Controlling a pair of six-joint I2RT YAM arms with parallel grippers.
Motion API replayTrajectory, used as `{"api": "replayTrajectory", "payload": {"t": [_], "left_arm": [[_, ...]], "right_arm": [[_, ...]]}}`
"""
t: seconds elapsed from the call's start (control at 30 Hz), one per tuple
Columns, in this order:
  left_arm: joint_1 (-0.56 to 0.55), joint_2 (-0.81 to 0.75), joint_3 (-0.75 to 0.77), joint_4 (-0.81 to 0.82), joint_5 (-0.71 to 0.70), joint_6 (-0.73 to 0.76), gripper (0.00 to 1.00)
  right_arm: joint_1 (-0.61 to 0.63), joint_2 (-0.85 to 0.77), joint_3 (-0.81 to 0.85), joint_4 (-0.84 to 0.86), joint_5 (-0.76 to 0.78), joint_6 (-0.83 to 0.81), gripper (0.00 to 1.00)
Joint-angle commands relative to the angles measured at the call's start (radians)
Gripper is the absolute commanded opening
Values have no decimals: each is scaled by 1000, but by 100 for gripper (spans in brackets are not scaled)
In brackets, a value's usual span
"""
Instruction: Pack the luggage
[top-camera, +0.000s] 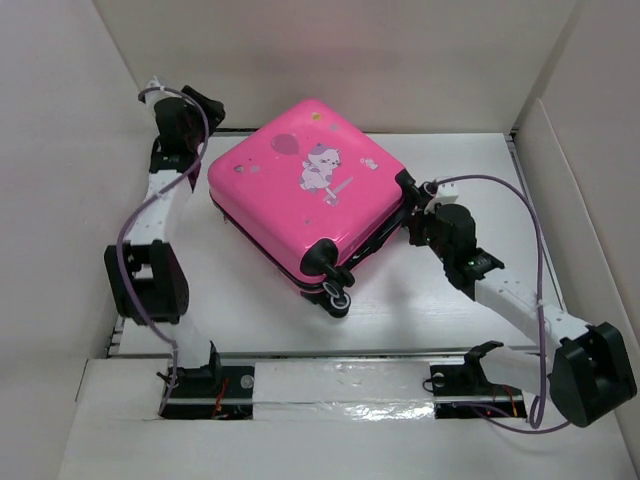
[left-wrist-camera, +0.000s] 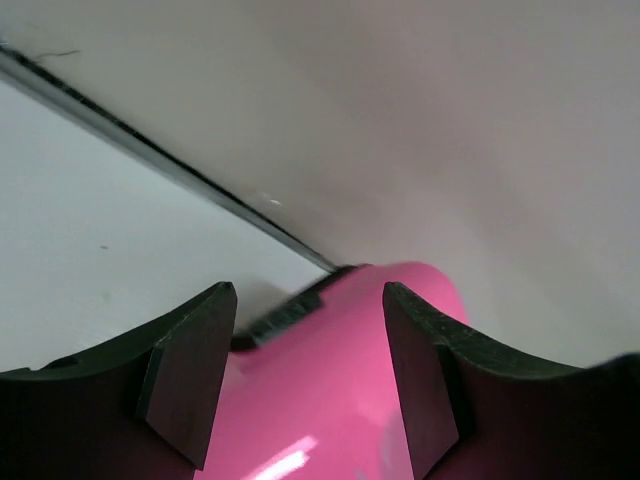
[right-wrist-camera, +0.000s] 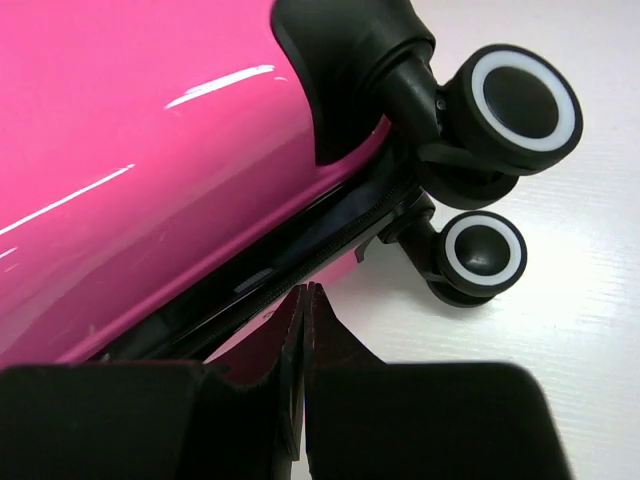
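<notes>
A pink suitcase (top-camera: 300, 190) is lying flat and closed on the white table (top-camera: 250, 320), printed side up and turned cornerwise, its cartoon animal (top-camera: 322, 165) facing the overhead camera. Black wheels (top-camera: 337, 300) at the suitcase's near corner are pointing toward the arm bases.

The left gripper (left-wrist-camera: 310, 295) is reaching in at the suitcase's far-left corner. Its fingers (left-wrist-camera: 185, 380) are standing well apart, and the glossy pink shell is showing between them (whether either finger is touching the shell cannot be told).

The right gripper (right-wrist-camera: 303, 295) is sitting against the suitcase's right side. Its fingers (right-wrist-camera: 350, 360) are pressing flat together with no gap. Their tips are resting right at the dark seam (right-wrist-camera: 250, 270) that is running between the suitcase's two pink halves. A pair of white-ringed wheels (right-wrist-camera: 525, 110) is showing just beside them. Whether anything thin is being pinched between those tips cannot be told.

A pale wall (top-camera: 330, 50) is rising just behind the suitcase's far corner.
</notes>
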Motion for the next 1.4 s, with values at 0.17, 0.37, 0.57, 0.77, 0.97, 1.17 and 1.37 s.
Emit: {"api": "replayTrajectory", "payload": {"t": [0.17,0.37,0.57,0.77,0.97,1.17,1.37], "left_arm": [[172,461,572,-403,291,150,58],[172,604,657,-431,360,161,58],[106,578,420,-292,375,141,57],[97,322,-262,263,406,-121,54],[3,98,-617,406,270,-141,52],[-152,-185,-931,428,117,-138,52],[-325,-496,-1191,318,93,-106,50]], "right_arm": [[10,113,37,123,102,28,3],[-13,193,57,120,151,36,3],[-45,283,103,164,133,28,3],[-65,478,344,189,21,-85,4],[-53,656,675,109,-225,-156,7],[-3,883,1103,-199,-335,-253,14],[-3,1072,1445,-405,-461,-242,36]]}}
